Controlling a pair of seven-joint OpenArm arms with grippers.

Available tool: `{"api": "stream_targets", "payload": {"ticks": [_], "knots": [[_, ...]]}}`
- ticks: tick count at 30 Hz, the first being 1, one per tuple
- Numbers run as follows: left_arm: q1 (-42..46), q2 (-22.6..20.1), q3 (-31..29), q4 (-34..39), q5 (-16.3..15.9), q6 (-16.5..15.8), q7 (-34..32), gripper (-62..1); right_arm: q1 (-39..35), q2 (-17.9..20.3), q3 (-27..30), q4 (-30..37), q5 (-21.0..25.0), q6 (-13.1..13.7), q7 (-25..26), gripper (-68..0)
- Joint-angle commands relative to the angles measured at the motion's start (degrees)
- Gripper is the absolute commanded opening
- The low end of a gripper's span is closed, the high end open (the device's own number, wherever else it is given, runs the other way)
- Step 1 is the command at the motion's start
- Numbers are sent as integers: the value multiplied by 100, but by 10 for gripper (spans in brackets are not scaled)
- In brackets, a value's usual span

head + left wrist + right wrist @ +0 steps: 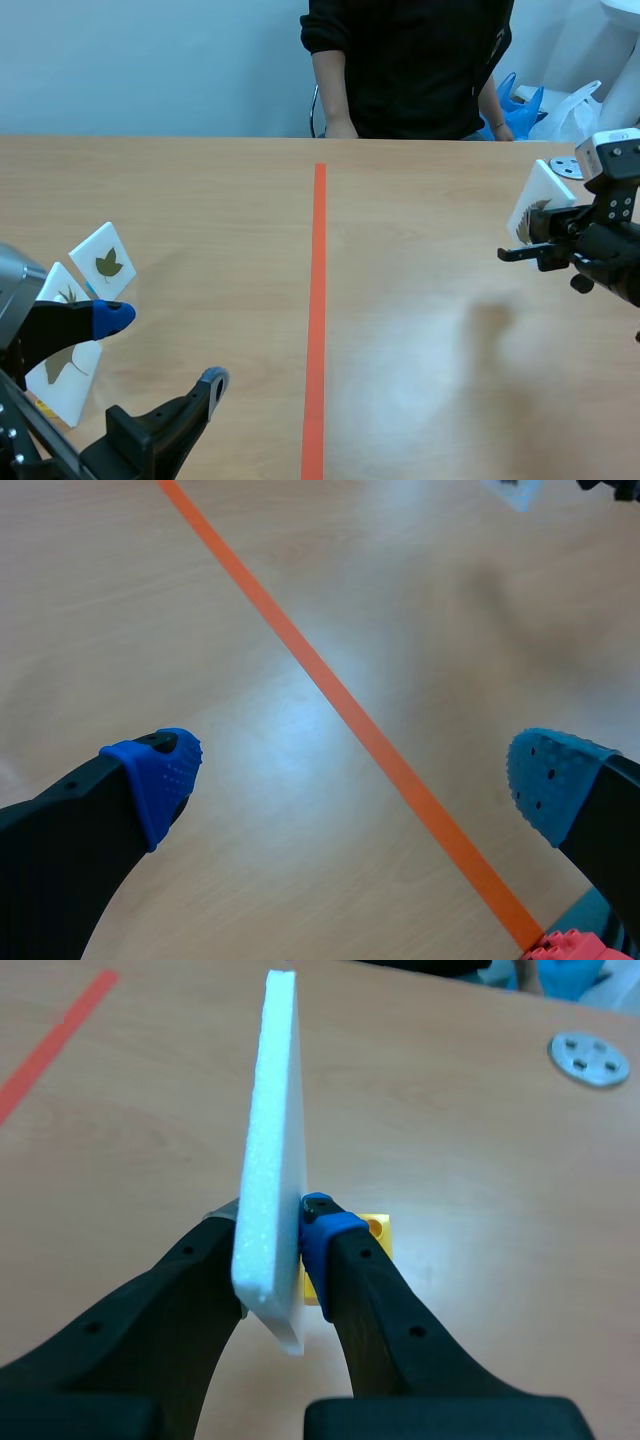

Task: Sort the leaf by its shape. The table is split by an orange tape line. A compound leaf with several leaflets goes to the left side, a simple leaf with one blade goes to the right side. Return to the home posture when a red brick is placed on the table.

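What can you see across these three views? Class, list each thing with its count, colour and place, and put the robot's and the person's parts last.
table: one, light wood, under everything
tape line: one, orange, a mark down the table's middle
lying leaf cards: at least two, white with green or brown leaves, left of the tape line, partly hidden by the left arm
held leaf card: one, white, upright between the right gripper's fingers
metal disc: one, grey, on the table ahead of the right gripper
yellow block: one, below the right gripper
red studded block: one, only a corner showing, by the tape line
bags: blue and white, behind the table
person: one, black top, across the table
left gripper: black, blue pads, open
right gripper: black, shut on the card
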Motion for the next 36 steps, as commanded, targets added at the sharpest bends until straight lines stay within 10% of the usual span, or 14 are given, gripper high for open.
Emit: {"api": "stream_targets", "payload": {"ticks": [1, 15, 25, 36], "knots": [[-15, 15, 0, 103, -39, 11, -90, 14, 356, 33, -22, -157, 44, -4, 181, -627], [-15, 15, 0, 103, -39, 11, -92, 14, 1534, -90, -22, -2382, 15, -354, 472, -614], [-17, 15, 0, 103, -39, 11, -92, 14, 1488, -85, -22, -2378, 24, -470, 398, -392], [-17, 15, 0, 103, -39, 11, -92, 14, 780, 378, 409, -610, 887, 741, -302, -168]]}}
